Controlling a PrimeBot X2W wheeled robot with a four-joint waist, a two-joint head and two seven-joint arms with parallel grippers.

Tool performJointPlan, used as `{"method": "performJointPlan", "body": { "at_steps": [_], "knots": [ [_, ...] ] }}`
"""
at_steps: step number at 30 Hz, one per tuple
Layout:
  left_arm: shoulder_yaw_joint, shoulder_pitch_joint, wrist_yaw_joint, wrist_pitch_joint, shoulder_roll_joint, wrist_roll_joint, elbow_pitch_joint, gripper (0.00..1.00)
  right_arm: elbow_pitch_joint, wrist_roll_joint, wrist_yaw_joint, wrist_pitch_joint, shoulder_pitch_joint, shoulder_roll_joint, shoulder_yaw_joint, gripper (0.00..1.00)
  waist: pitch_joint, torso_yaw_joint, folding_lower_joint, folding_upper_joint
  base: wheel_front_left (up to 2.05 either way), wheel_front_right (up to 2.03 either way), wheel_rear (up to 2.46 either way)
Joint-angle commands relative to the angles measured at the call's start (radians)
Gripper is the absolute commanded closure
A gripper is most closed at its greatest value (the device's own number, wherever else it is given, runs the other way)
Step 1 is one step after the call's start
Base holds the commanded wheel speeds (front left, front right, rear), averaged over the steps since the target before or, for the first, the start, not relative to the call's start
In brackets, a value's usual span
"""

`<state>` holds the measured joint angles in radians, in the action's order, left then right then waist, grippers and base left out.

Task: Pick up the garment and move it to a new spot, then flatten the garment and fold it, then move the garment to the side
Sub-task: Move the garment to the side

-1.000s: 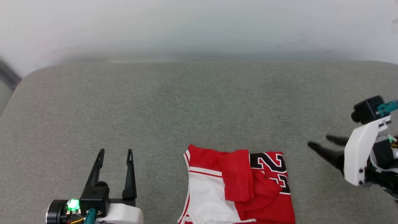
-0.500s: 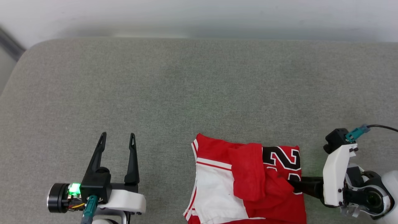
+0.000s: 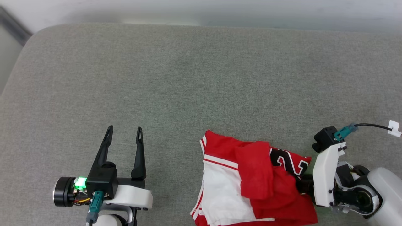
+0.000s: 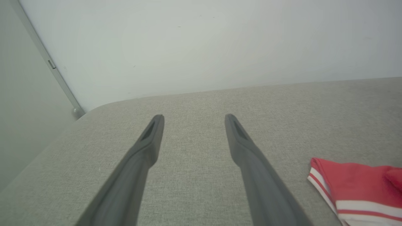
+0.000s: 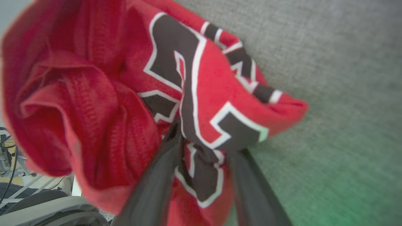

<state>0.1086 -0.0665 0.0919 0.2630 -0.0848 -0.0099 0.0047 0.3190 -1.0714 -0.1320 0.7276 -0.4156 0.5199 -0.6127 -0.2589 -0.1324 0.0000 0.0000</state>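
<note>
The garment [image 3: 226, 188], red with a white sleeve and black numerals, lies crumpled at the near edge of the grey cushion; its striped corner [image 4: 355, 185] also shows in the left wrist view. My right gripper [image 3: 296, 185] has pushed in from the right, and its fingers straddle a bunched fold of the garment [image 5: 94, 103] by the numerals. The jaws of this right gripper [image 5: 205, 141] still stand apart, tips buried in cloth. My left gripper [image 3: 124, 128] hovers open above bare cushion to the garment's left, and the left gripper [image 4: 193, 116] holds nothing.
A grey fabric cushion [image 3: 188, 78] spreads wide beyond and to the left of the garment. It ends at a pale wall [image 4: 201, 47] at the back and rounds off at its left edge [image 3: 12, 81].
My right gripper swung in from the far right and drove its fingers into the garment's right edge, bunching the cloth. The head camera tipped down. My left gripper kept its pose.
</note>
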Motion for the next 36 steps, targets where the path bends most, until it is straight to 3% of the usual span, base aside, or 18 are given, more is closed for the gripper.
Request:
{"method": "performJointPlan", "body": {
  "at_steps": [1, 9, 14, 25, 31, 36],
  "knots": [
    [0.001, -0.008, 0.001, 0.002, 0.002, 0.006, 0.003, 0.00, 0.040, 0.001, 0.002, -0.010, 0.032, -0.023, -0.061, 1.00, 0.005, -0.005, 0.0000, 0.0000, 0.00, 0.00, 0.00],
    [-0.007, 0.036, 0.007, 0.002, 0.005, -0.002, 0.016, 0.00, -0.050, -0.035, 0.002, -0.141, -0.067, 0.062, -0.112, 1.00, 0.073, 0.002, 0.0000, 0.0000, 0.00, 0.00, 0.00],
    [-0.012, 0.066, 0.011, 0.002, 0.007, -0.005, 0.013, 0.00, -0.153, -0.038, 0.002, -0.167, -0.119, 0.139, -0.167, 1.00, 0.119, 0.037, 0.0000, 0.0000, 0.00, 0.00, 0.00],
    [-0.042, 0.081, 0.011, 0.002, 0.010, -0.005, -0.017, 0.00, -0.353, -0.034, 0.002, -0.157, -0.224, 0.325, -0.215, 1.00, 0.085, 0.231, 0.0000, 0.0000, 0.00, 0.00, 0.00],
    [-0.058, 0.043, 0.003, 0.002, -0.005, 0.000, -0.034, 0.00, -0.344, -0.015, 0.002, -0.185, -0.247, 0.398, -0.183, 1.00, 0.009, 0.332, 0.0000, 0.0000, 0.00, 0.00, 0.00],
    [-0.070, 0.008, -0.002, 0.002, -0.026, 0.006, -0.053, 0.00, -0.266, 0.039, 0.002, -0.220, -0.268, 0.438, -0.141, 1.00, -0.060, 0.374, 0.0000, 0.0000, 0.00, 0.00, 0.00]
  ]
}}
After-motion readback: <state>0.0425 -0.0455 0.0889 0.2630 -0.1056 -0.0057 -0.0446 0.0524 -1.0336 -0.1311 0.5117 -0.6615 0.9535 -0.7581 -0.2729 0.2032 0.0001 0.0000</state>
